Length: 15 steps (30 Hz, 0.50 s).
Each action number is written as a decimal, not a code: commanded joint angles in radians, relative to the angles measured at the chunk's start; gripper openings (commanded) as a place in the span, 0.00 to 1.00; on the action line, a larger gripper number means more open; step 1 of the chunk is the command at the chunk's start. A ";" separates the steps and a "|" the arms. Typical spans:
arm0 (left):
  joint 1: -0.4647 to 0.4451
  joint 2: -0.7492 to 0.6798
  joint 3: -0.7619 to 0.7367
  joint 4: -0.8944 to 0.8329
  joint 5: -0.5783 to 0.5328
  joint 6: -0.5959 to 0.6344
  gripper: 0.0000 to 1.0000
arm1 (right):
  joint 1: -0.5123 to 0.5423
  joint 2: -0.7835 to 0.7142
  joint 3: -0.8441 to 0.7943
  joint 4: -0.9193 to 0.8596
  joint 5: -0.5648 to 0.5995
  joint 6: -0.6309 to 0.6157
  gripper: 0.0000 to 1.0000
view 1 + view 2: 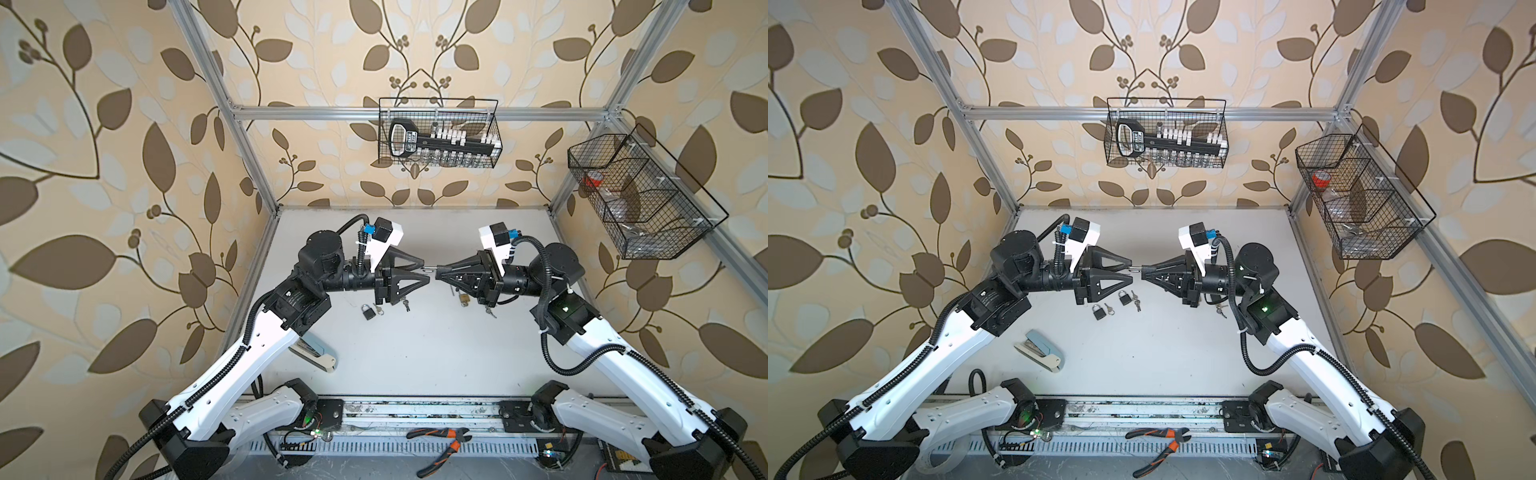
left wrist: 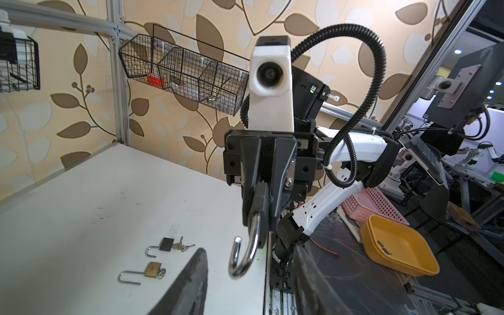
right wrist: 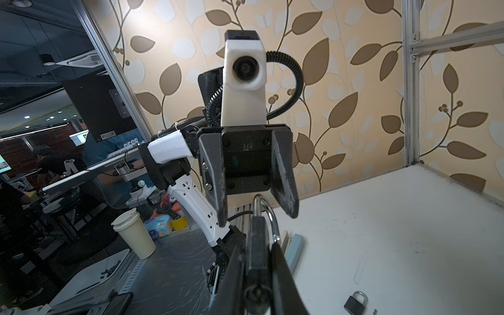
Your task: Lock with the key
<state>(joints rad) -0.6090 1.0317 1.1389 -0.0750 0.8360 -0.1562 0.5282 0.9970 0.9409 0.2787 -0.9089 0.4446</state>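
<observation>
My right gripper (image 1: 436, 272) is shut on a black padlock (image 3: 257, 231), gripped by the body and held above the table. Its silver shackle (image 2: 245, 256) stands open and points at my left gripper (image 1: 424, 270). The left gripper is open, its fingers (image 3: 215, 185) apart on either side of the shackle without touching it. A blurred round shape sits at the padlock's base; I cannot tell if it is a key. A bunch of keys (image 2: 184, 246) lies on the table beside another open black padlock (image 2: 166, 244).
On the white table (image 1: 415, 353) lie a brass padlock (image 2: 152, 270) with a long open shackle, a closed black padlock (image 1: 1099, 311), more keys (image 1: 1136, 305) and a stapler (image 1: 1040, 349). Pliers (image 1: 444, 444) lie on the front rail. Wire baskets (image 1: 440, 133) hang on the walls.
</observation>
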 commanded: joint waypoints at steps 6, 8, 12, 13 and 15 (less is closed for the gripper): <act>-0.003 0.007 0.032 0.060 0.051 -0.006 0.22 | 0.003 -0.007 0.037 -0.005 0.000 0.003 0.00; -0.003 0.005 0.032 0.061 0.055 -0.008 0.22 | 0.003 -0.006 0.038 -0.011 0.005 0.001 0.00; -0.004 0.001 0.030 0.063 0.058 -0.010 0.24 | 0.004 -0.004 0.041 -0.022 0.011 -0.001 0.00; -0.003 0.001 0.032 0.064 0.060 -0.011 0.24 | 0.003 -0.004 0.042 -0.024 0.014 -0.001 0.00; -0.005 0.002 0.033 0.064 0.066 -0.014 0.22 | 0.004 -0.003 0.042 -0.024 0.015 0.001 0.00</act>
<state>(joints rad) -0.6090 1.0485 1.1393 -0.0589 0.8642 -0.1654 0.5282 0.9974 0.9428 0.2512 -0.9043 0.4454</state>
